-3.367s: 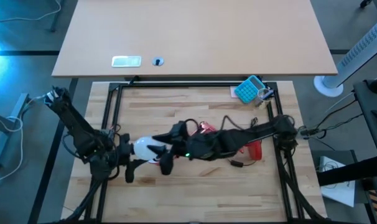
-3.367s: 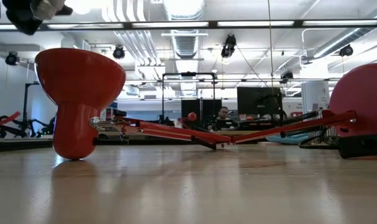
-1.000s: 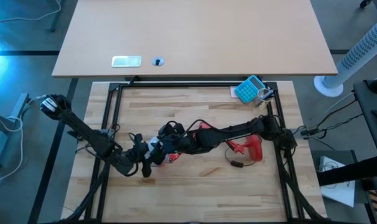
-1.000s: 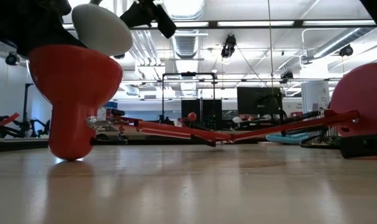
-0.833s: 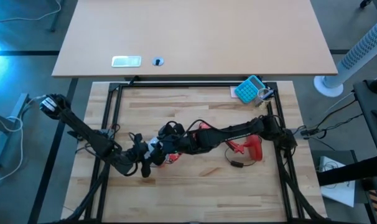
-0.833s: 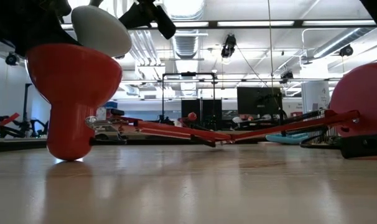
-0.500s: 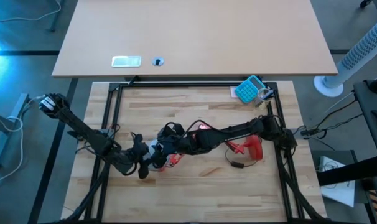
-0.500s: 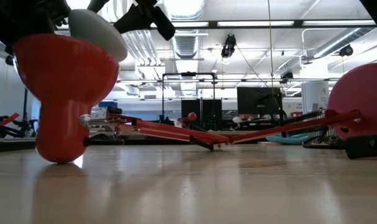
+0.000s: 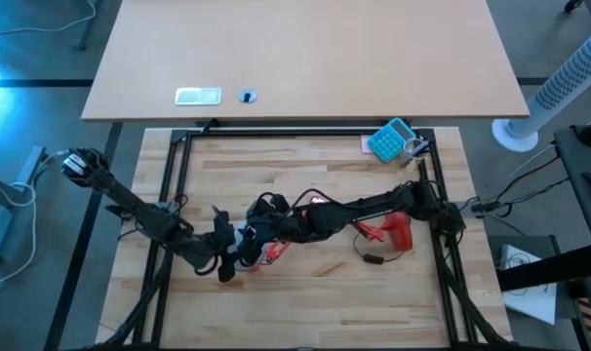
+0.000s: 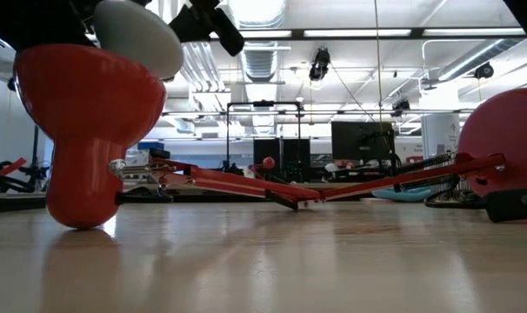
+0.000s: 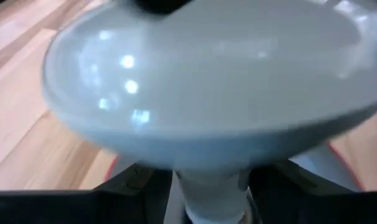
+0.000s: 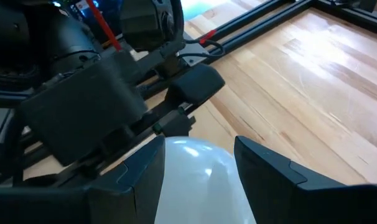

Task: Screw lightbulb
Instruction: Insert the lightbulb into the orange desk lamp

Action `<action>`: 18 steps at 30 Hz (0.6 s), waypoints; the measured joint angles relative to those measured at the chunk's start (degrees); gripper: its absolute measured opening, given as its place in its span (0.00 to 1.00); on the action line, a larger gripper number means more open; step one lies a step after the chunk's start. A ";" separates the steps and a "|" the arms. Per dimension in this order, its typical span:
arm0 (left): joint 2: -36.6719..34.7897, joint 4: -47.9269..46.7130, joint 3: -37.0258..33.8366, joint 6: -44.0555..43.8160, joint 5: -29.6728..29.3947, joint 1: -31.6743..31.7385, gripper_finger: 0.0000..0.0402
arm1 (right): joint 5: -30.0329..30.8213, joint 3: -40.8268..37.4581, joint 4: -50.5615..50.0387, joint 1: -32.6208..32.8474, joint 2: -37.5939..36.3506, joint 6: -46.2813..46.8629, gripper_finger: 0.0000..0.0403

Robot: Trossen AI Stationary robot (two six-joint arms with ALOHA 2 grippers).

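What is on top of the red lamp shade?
The white lightbulb sits at the mouth of the red lamp shade, tilted, with dark gripper parts above it. Its screw base and the socket inside the shade are covered and cannot be seen.

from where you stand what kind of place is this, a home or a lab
Most likely a robotics lab or workshop, not a home: a wooden workbench carries two robot arms, and the low view shows open ceiling ducts, strip lights and computer monitors across the room.
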 joint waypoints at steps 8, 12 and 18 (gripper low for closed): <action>0.16 -0.59 0.00 -0.08 1.81 1.31 0.60 | -1.51 -0.04 -0.18 0.28 0.07 -0.70 0.47; 0.06 -0.88 0.00 -0.13 2.75 1.44 0.66 | -1.51 -0.04 -0.18 0.37 0.07 -0.75 0.47; -0.04 -0.97 0.00 -0.25 6.33 1.42 0.74 | -1.51 -0.04 -0.18 0.37 0.07 -0.96 0.47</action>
